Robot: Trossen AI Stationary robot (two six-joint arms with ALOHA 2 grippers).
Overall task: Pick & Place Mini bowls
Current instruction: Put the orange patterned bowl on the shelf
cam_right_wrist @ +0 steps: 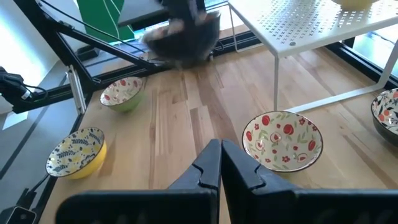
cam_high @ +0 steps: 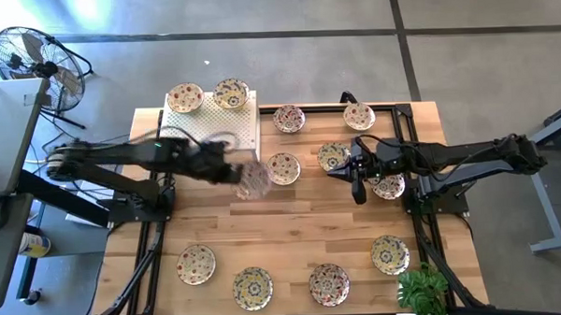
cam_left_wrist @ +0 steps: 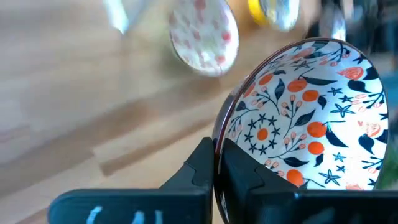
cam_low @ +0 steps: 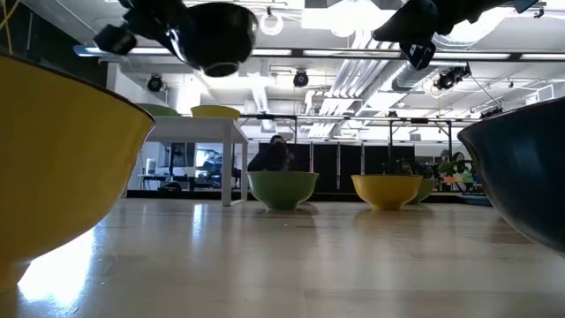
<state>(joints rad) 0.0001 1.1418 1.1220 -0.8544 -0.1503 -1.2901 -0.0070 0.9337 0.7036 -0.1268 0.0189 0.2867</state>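
My left gripper (cam_high: 241, 174) is shut on a mini bowl (cam_high: 254, 180), dark outside and white inside with orange and blue flowers (cam_left_wrist: 298, 118). It holds the bowl high over the table's middle (cam_low: 216, 37), just off the near right corner of a white perforated stand (cam_high: 214, 127). Two bowls (cam_high: 185, 97) (cam_high: 231, 92) sit on the stand's top. Several more bowls stand on their bases on the wooden table, one (cam_high: 283, 167) beside the held bowl. My right gripper (cam_high: 356, 171) hovers shut and empty at the right (cam_right_wrist: 219, 158). My left gripper pinches the bowl's rim (cam_left_wrist: 217, 134) between its two fingers. One finger (cam_left_wrist: 245, 171) is inside the bowl and the other (cam_left_wrist: 200, 165) is on the dark outer wall. The fingers slant down from the table's left side. The bowl is lifted clear of the table.
Bowls lie along the near edge (cam_high: 253, 287) (cam_high: 329, 283), and others lie around my right gripper (cam_high: 334, 156) (cam_high: 389, 185). A red-flowered bowl (cam_right_wrist: 283, 140) is just ahead of it. A green plant (cam_high: 423, 291) stands at the near right corner. Bare wood lies in the table's middle.
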